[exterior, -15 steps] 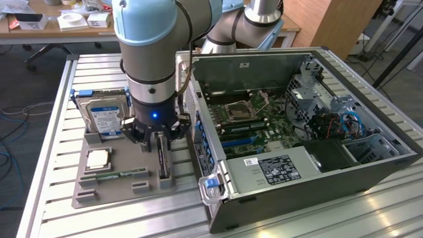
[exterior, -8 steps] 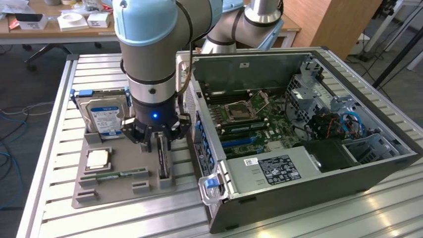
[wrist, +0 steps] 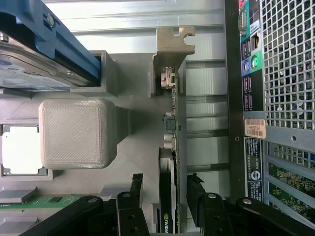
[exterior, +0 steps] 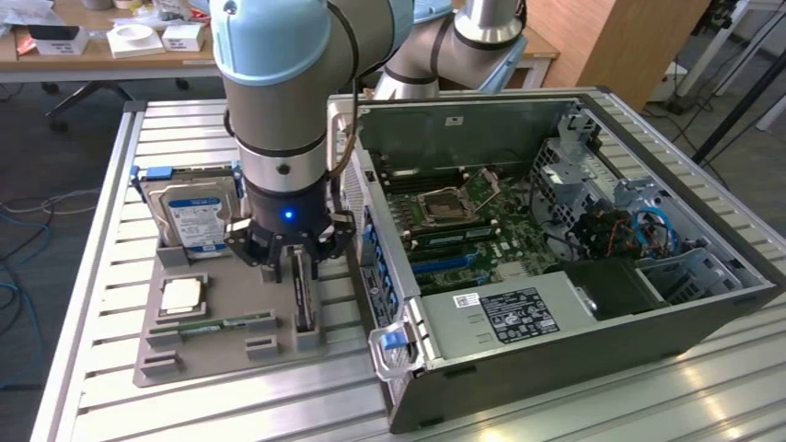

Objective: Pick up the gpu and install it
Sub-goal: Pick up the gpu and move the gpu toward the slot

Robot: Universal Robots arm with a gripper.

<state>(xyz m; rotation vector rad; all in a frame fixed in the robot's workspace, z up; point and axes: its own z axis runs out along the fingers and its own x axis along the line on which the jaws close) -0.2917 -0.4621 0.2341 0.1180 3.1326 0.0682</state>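
The gpu (exterior: 304,296) is a thin black card standing on edge in a slot of the grey holder tray (exterior: 162,365), just beside the open computer case (exterior: 687,318). In the wrist view the gpu (wrist: 173,129) is seen edge-on, its pale metal bracket (wrist: 173,45) at the far end. My gripper (exterior: 294,265) has come down over the card's upper edge. In the wrist view the gripper (wrist: 165,191) is open, with one black finger (wrist: 135,189) on each side of the card and a small gap to each.
On the same tray stand a silver hard drive with a blue label (exterior: 191,217), a processor chip (exterior: 182,293) and a green memory stick (exterior: 224,324). The case lies open with its motherboard (exterior: 473,230) exposed. The case's back panel (wrist: 256,98) stands close beside the card.
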